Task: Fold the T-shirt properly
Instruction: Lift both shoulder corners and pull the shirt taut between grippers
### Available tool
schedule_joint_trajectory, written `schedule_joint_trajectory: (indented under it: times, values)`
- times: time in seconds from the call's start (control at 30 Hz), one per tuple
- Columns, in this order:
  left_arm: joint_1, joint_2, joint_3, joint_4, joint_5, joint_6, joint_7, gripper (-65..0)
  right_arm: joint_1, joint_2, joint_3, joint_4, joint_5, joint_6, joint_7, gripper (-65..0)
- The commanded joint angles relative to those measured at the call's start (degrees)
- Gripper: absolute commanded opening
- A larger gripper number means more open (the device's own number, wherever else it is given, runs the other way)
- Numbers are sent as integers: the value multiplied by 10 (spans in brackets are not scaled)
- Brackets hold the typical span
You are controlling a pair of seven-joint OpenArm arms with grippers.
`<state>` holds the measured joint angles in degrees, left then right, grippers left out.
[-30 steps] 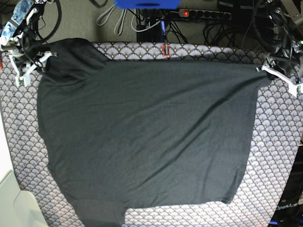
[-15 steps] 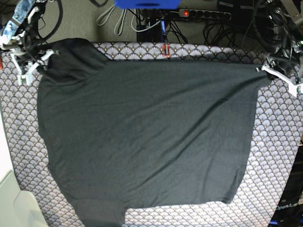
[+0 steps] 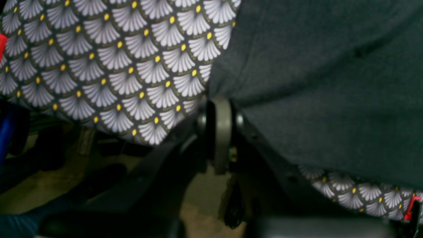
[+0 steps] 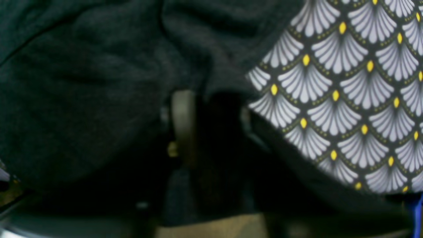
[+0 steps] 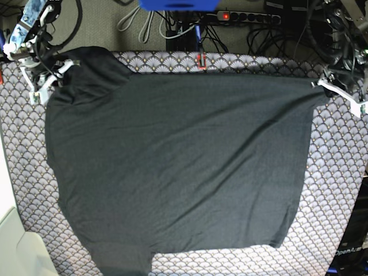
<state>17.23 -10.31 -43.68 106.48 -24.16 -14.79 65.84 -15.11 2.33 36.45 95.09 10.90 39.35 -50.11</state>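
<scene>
The dark charcoal T-shirt (image 5: 172,161) lies spread flat, plain side up, over most of the table. At the shirt's far right corner in the base view, my left gripper (image 5: 319,86) is shut on the fabric. In the left wrist view the T-shirt (image 3: 330,82) edge runs into the closed left gripper (image 3: 228,109). My right gripper (image 5: 50,80) is at the far left shoulder of the shirt. In the right wrist view the right gripper (image 4: 214,112) has its jaws a little apart, with dark T-shirt (image 4: 82,82) fabric bunched at the gap.
A fan-patterned tablecloth (image 5: 333,190) covers the table and shows around the shirt. A red clip (image 5: 201,59) holds the cloth at the far edge. Cables and a power strip (image 5: 247,17) lie on the floor behind. A white object (image 5: 17,247) stands at the near left.
My right gripper has shifted right and slightly away, onto the shirt's far left shoulder, and its jaws have narrowed. The left gripper and the shirt have not moved.
</scene>
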Motion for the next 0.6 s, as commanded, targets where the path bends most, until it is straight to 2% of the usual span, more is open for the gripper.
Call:
schedule_joint_trajectory:
  times: [0.0, 0.03, 0.07, 0.23, 0.57]
  values:
    - [-2, -7, -4, 9, -2, 1, -8, -646, -1, -1, -3, 2, 2, 6, -13, -598]
    - [-2, -7, -3, 9, -2, 1, -8, -646, -1, -1, -3, 2, 2, 6, -13, -637]
    - [-2, -7, -3, 9, -2, 1, -8, -646, -1, 0, -3, 2, 1, 6, -13, -650]
    - [-2, -7, -3, 13, -6, 1, -7, -646, -1, 2, 1, 21, 4, 6, -9, -650]
    - [-16, -13, -5, 16, -3, 0, -4, -646, 4, -2, 3, 147, 5, 6, -12, -650]
